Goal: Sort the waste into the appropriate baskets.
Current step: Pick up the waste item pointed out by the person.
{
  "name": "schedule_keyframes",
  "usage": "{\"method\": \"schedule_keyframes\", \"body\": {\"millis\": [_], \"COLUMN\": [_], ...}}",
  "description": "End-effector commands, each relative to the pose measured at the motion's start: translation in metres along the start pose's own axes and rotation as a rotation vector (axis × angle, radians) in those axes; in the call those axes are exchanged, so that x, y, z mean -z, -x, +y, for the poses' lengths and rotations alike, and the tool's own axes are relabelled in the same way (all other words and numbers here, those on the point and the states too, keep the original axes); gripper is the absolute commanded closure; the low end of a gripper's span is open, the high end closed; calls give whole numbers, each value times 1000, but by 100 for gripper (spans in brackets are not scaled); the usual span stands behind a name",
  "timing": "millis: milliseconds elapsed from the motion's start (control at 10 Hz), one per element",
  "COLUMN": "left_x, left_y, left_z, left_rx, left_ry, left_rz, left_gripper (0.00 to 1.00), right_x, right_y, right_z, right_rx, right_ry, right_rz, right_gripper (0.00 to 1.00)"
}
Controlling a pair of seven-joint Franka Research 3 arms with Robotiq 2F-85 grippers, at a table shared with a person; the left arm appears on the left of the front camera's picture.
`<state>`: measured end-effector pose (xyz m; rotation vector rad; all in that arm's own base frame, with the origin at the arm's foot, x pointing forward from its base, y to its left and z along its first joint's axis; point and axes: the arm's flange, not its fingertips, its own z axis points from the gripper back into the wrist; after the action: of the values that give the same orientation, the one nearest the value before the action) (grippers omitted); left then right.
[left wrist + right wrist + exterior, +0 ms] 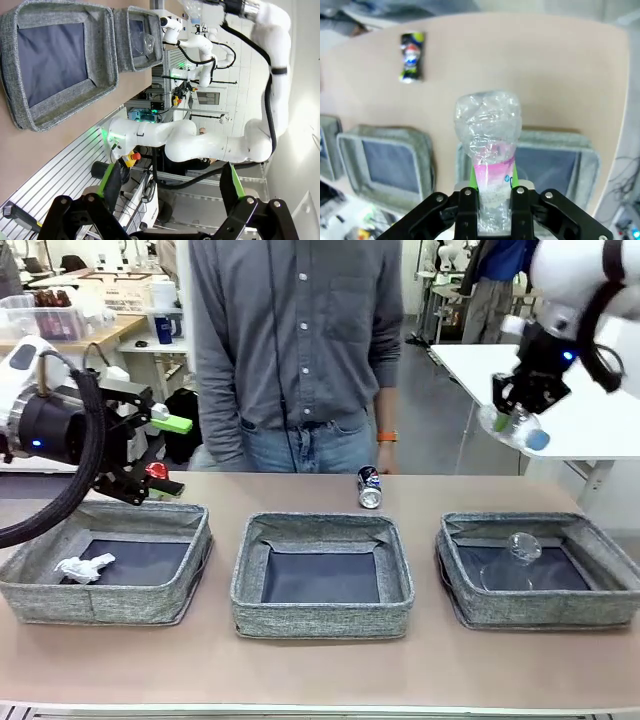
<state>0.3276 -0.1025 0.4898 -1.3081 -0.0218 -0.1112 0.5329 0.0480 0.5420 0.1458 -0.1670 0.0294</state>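
bottle first: our right gripper (520, 405) pinches the clear blue-capped bottle (522, 430) high over the right basket (540, 524), where a clear plastic cup (515, 560) lies. our left gripper (165, 455) hangs spread wide by the left basket (100, 512), which holds a crumpled white paper wad (83, 568). a dark blue soda can (370, 487) lies on the table (320, 670) beyond the middle basket (320, 525).

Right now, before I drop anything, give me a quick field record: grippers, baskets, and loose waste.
left gripper: open, holding nothing, raised near left basket
right gripper: shut on clear bottle, raised roughly over right basket
left basket: crumpled paper wad inside
middle basket: bare bottom
right basket: clear plastic cup inside
dark blue can: lying on table behind middle basket
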Motion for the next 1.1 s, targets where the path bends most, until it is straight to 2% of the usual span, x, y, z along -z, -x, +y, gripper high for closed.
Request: {"method": "schedule_keyframes", "body": {"millis": [0, 100, 200, 300, 400, 500, 600, 900, 1000], "left_x": [0, 0, 0, 0, 0, 0, 0, 0, 0], "left_y": [0, 0, 0, 0, 0, 0, 0, 0, 0], "left_z": [-4, -4, -4, -4, -4, -4, -4, -4, -4], "left_rx": [-5, -5, -5, -5, -5, -5, -5, -5, -5], "left_ry": [4, 4, 4, 4, 4, 4, 4, 4, 4], "left_rz": [-3, -3, -3, -3, -3, -3, -3, -3, -3], "left_gripper": [0, 0, 0, 0, 0, 0, 0, 0, 0], "right_x": [10, 16, -7, -7, -3, 3, -12, -79, -94], "right_y": [38, 35, 22, 22, 37, 42, 44, 63, 70], "right_z": [42, 46, 33, 33, 59, 64, 93, 219, 251], "right_rx": [-99, -158, -73, -73, -143, -147, -40, 291, 302], "right_ry": [100, 103, 41, 41, 72, 25, 76, 197, 172], "right_rz": [-74, -170, -17, -17, -66, -93, -102, -110, -75], "right_gripper": [100, 100, 100, 100, 78, 78, 78, 78, 78]}}
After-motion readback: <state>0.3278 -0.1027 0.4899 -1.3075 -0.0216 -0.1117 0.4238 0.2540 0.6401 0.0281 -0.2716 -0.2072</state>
